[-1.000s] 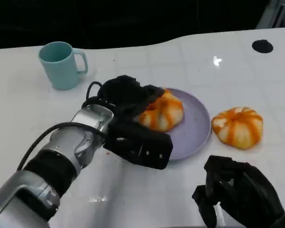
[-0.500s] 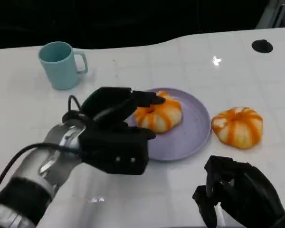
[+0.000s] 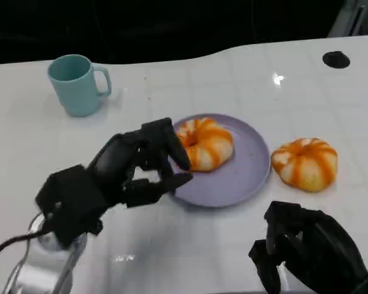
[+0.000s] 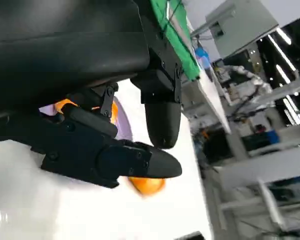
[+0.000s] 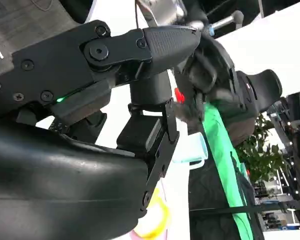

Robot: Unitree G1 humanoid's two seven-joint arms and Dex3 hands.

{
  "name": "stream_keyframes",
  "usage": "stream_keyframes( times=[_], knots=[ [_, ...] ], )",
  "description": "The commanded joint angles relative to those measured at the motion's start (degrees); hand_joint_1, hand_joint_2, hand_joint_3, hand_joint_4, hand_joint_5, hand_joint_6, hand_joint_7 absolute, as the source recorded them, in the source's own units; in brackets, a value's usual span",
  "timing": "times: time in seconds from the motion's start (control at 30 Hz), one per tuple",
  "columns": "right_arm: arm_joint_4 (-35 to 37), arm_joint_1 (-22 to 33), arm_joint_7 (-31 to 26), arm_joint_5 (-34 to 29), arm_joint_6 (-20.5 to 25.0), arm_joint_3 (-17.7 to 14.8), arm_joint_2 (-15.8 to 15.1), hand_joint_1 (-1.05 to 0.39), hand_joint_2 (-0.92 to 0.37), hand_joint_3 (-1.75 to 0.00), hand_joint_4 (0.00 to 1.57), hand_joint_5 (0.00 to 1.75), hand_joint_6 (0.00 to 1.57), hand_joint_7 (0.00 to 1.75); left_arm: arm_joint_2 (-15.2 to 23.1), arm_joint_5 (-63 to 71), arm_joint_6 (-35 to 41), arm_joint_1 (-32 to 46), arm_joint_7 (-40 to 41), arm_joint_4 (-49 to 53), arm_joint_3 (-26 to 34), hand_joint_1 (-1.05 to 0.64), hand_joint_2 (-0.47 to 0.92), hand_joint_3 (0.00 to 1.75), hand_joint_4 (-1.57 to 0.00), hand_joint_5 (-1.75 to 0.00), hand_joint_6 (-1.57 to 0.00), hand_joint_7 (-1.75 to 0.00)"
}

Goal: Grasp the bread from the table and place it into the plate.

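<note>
Head view: left hand [image 3: 119, 174] nearly closed, empty beside bread [image 3: 202, 143] lying in plate [image 3: 245, 174]

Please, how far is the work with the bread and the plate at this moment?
Done: one orange-striped round bread lies on the purple round plate. In hand: nothing; the left hand is beside the plate, fingers nearly closed, the right hand low and curled. Left: a second orange-striped bread sits on the white table.

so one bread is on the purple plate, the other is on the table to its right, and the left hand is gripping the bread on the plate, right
Not quite. The left hand holds nothing: in the head view its fingers are nearly closed beside the plate, apart from the bread on the plate. The rest stands: the other bread lies on the table to the plate's right.
</note>
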Motion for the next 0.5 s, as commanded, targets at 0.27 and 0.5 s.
stream_keyframes(
  times=[0.27,0.5],
  knots=[
    [-1.3,0.2,-0.4,0.4,0.6,-0.1,-0.8,-0.96,-0.92,-0.33,1.2,1.63,1.05,1.49,-0.5,-14.8,17.6,17.0,-4.0,-18.3,2.7,-0.59,0.92,0.35,-0.87,-1.75,-0.66,-1.75],
    [-1.5,0.0,-0.3,0.6,0.7,-0.3,-1.0,-0.96,-0.92,-0.33,1.21,1.62,1.04,1.48,-1.2,-18.8,22.2,22.8,-5.0,-21.9,3.3,-0.61,0.92,0.33,-0.9,-1.75,-0.68,-1.75]
  ],
)
